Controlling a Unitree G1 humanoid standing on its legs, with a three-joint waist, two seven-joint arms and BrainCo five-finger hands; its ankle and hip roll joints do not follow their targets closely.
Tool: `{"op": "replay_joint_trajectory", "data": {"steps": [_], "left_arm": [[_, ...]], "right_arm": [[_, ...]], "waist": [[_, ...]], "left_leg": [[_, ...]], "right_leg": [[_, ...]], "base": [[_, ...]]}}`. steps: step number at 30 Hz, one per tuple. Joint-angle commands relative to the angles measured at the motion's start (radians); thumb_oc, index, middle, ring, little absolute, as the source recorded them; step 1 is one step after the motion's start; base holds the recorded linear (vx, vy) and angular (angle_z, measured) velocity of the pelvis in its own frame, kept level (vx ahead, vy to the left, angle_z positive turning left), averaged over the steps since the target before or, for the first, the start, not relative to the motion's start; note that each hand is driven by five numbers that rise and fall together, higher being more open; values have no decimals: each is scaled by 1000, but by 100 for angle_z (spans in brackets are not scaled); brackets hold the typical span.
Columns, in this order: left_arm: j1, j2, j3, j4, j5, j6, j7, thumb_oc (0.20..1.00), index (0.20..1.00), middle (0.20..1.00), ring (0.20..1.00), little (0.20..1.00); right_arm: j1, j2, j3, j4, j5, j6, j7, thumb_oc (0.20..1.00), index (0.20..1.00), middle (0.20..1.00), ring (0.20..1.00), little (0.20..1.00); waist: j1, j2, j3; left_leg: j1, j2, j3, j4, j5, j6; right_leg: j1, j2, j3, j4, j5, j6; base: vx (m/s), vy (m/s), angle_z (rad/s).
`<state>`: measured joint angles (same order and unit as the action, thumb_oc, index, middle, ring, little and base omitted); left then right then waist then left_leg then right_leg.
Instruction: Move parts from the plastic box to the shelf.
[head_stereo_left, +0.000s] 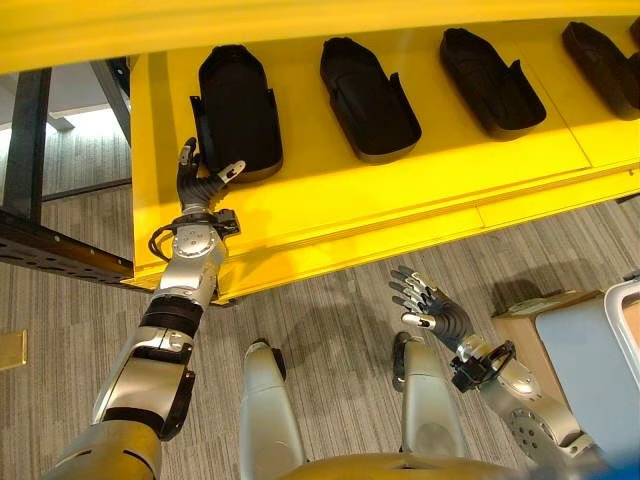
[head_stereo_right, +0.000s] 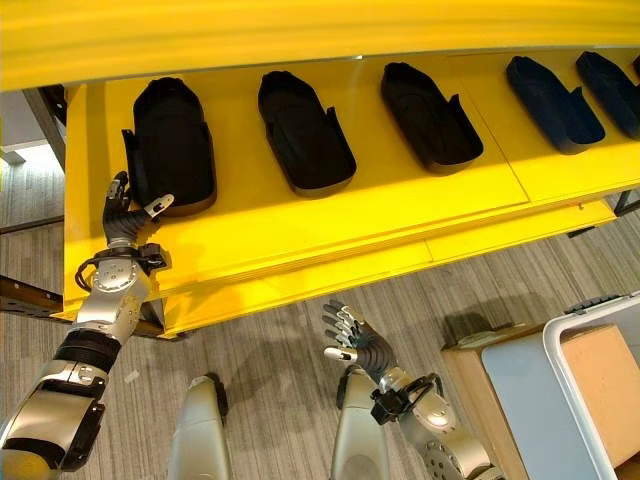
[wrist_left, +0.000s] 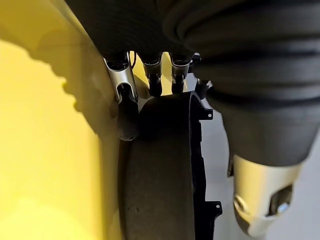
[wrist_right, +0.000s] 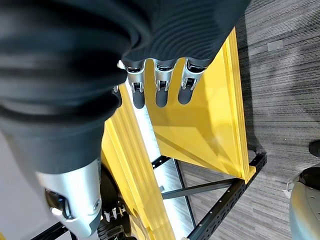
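Shelving is occupying the upper half of the left eye view: a flat yellow metal shelf (head_stereo_left: 400, 190) carrying at least 5 black moulded plastic parts in a row. The left hand (head_stereo_left: 200, 185), at centre left, is touching the near end of the leftmost black part (head_stereo_left: 238, 110), fingers relaxed around its edge and thumb spread aside. The right hand (head_stereo_left: 430, 310) is hanging at lower centre right, fingers loosely extended and holding nothing.

Right eye view: a pale plastic box (head_stereo_right: 590, 385) is sitting at lower right.

Left wrist view: straight fingers (wrist_left: 122, 92) are lying along the part's rim.

Right wrist view: fingers are hanging free over the shelf frame.

Placing looks nearly finished; next, the left hand needs withdrawing and reaching back to the box.
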<state>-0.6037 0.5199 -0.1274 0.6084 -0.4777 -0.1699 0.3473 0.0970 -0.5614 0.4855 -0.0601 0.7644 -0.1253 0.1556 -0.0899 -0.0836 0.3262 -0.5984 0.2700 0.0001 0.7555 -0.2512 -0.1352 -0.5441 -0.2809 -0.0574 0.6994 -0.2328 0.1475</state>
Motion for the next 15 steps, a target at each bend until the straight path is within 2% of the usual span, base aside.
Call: {"op": "replay_joint_trajectory", "data": {"steps": [1,15], "left_arm": [[61,-46,-88,27,49,55,-55,1000,1000,1000,1000,1000],[114,-53,-107,-48,86,52,-73,1000,1000,1000,1000,1000]], "right_arm": [[13,-12,-30,-58,16,-25,29,1000,1000,1000,1000,1000],[6,-8,-34,-59,17,-27,28,1000,1000,1000,1000,1000]], "waist": [[1,14,-3],[4,11,2]], "left_leg": [[48,38,-26,-83,108,-15],[46,35,-28,-79,109,-14]], "right_leg": [[-25,-20,89,40,69,-9],[-23,-20,87,42,71,-10]], "base": [[0,0,0],[0,0,0]]}}
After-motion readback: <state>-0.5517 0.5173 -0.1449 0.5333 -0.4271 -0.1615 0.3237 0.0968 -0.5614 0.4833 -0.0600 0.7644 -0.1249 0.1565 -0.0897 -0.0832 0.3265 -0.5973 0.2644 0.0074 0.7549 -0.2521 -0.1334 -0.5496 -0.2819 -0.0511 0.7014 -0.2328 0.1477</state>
